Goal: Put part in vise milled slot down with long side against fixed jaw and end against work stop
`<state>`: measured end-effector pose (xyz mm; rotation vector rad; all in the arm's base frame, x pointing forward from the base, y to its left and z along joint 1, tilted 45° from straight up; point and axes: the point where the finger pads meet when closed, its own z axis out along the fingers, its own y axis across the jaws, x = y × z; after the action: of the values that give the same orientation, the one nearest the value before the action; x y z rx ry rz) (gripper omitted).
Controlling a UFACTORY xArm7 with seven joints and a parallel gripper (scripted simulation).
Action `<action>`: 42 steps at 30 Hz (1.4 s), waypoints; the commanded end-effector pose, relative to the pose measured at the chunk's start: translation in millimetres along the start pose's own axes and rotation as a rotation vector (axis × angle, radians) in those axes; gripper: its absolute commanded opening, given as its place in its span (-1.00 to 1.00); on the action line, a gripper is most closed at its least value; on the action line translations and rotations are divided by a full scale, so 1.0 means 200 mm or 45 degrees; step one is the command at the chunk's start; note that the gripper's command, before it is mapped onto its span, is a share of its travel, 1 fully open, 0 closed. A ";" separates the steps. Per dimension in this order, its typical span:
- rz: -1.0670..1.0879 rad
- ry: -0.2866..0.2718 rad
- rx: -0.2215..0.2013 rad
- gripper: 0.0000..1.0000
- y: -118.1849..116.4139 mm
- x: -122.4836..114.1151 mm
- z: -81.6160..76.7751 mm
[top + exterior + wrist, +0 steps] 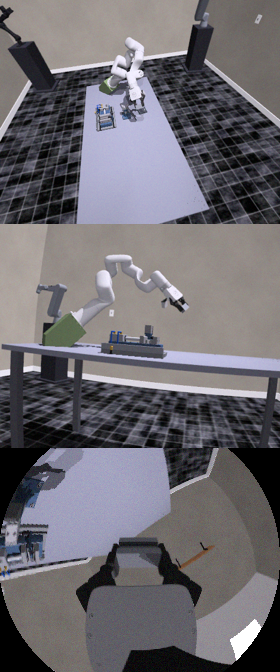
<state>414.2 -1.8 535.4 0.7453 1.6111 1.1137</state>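
Your vise (131,346) sits left on table (207,363), jaws apart, nothing visible between them. V-block (127,114) just right of vise in top view. Further right, your gripper (177,304) high above table, tilted, fingers partway closed, clamped on part (139,560). Part is grey block, well clear of vise and table. Slot direction: cannot tell.

- One part (139,559), clamped in my one gripper (139,554).
- One vise (105,117).
- One V-block (126,114).
- One table (133,166).
- Two dark pedestals (31,65).
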 end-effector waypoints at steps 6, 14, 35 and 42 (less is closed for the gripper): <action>-0.322 -0.039 -0.182 -1.00 0.10 -0.11 -0.01; -0.613 -0.046 -0.269 -1.00 0.16 -0.15 -0.03; -1.331 0.057 -0.386 -1.00 0.16 -0.08 -0.10; -1.601 0.151 -0.402 -1.00 0.08 0.00 -0.13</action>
<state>394.4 -4.6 559.7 -0.4485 1.5058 0.4847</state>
